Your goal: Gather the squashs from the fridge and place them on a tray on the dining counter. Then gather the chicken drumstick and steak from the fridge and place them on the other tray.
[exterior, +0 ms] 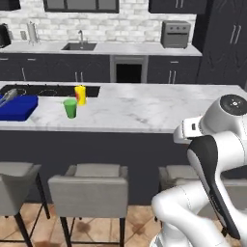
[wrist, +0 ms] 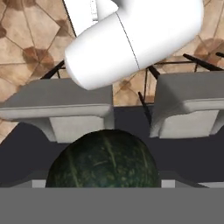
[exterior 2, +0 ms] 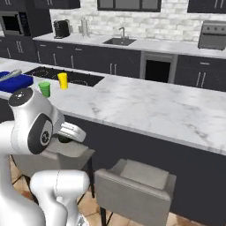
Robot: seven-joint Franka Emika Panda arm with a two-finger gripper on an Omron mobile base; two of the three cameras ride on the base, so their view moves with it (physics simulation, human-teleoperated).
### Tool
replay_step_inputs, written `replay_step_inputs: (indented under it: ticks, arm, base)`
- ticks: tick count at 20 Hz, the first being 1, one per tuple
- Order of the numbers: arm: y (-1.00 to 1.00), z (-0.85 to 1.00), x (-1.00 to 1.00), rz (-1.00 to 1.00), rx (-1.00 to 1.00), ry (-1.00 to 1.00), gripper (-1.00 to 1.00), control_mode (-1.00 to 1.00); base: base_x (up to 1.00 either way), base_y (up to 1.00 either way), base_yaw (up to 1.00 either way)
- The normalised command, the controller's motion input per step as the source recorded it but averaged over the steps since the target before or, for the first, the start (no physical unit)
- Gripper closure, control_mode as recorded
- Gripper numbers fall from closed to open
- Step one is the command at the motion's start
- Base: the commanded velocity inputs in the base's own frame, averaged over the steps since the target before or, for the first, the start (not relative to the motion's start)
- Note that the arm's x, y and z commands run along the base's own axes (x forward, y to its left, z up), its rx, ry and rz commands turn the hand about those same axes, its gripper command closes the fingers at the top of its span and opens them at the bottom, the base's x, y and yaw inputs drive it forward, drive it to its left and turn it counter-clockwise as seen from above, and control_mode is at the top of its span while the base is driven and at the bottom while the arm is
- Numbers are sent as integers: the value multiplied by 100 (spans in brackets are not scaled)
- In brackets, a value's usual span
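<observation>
Squash [wrist: 103, 159], dark green, hides the end effector's tips, apparently held between wide jaws, bottom cut off.

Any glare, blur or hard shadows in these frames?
Left base view: flat, even light, no glare on the white-grey marble dining counter, slightly soft. Right base view: same; soft shading under the counter edge. Hand view: the dark green mottled squash looms close, cropped, faintly blurred; floor tiles sharper.

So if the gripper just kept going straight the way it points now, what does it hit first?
Probably the grey stool seats below; the dark green squash sits right at the gripper, apparently held. Depth is unclear.
</observation>
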Motion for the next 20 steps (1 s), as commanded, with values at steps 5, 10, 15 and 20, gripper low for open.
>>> replay_step_inputs:
  ticks: [5,10,15,20]
  arm:
    - [0,0,0,0,0,0,100,100]
    - [0,0,0,0,0,0,100,100]
    - [0,0,0,0,0,0,100,100]
    - [0,0,0,0,0,0,100,100]
  base:
    - [0,100,0]
    - [0,100,0]
    - [0,100,-1]
    - [7,100,-4]
